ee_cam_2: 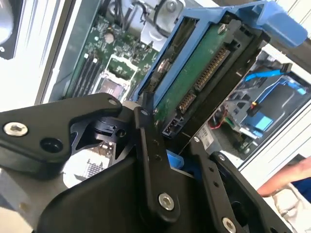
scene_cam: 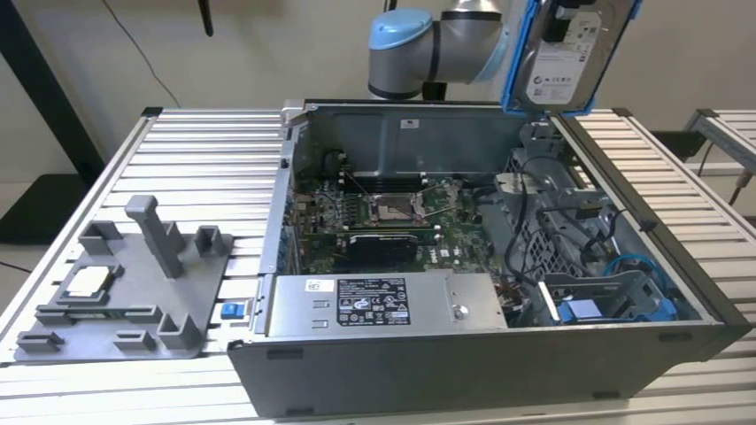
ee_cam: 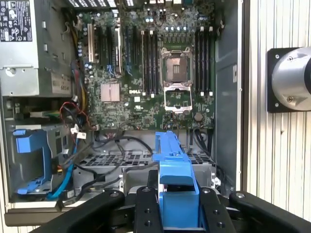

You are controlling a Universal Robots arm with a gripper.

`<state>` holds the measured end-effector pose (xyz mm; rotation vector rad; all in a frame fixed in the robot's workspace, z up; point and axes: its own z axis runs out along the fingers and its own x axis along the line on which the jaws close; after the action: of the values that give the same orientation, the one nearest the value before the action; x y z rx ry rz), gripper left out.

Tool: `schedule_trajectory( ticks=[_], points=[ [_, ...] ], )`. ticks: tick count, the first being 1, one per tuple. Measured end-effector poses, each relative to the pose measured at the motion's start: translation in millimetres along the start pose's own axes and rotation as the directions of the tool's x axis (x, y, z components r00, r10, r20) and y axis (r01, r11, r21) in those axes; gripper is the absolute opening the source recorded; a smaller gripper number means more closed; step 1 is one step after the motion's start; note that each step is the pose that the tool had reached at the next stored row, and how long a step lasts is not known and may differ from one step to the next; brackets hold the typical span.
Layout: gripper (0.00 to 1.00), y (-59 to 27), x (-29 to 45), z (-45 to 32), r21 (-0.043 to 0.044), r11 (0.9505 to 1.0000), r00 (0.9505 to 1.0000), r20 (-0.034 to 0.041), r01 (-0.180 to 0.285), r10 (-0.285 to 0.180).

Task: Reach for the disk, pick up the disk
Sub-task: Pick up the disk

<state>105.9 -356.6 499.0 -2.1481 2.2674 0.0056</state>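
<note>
The fingers (ee_cam_2: 146,145) are clamped on the disk (scene_cam: 567,57), holding it upright, high above the open case (scene_cam: 497,266).

The disk (scene_cam: 571,55) hangs at the upper right of the exterior view, lifted clear above the open computer case, standing nearly upright with its white-labelled silver face toward the camera (blue frame along its edges). In the second wrist view its green circuit-board underside (ee_cam_2: 194,77) shows, tilted diagonally.
</note>
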Motion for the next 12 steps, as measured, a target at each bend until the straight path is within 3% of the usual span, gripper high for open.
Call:
schedule_trajectory(
  ticks=[12],
  points=[
    [0.00,-3.1,-0.2,0.0,0.0000,1.0000,1.0000,-0.0001,0.000,0.000]
  ],
)
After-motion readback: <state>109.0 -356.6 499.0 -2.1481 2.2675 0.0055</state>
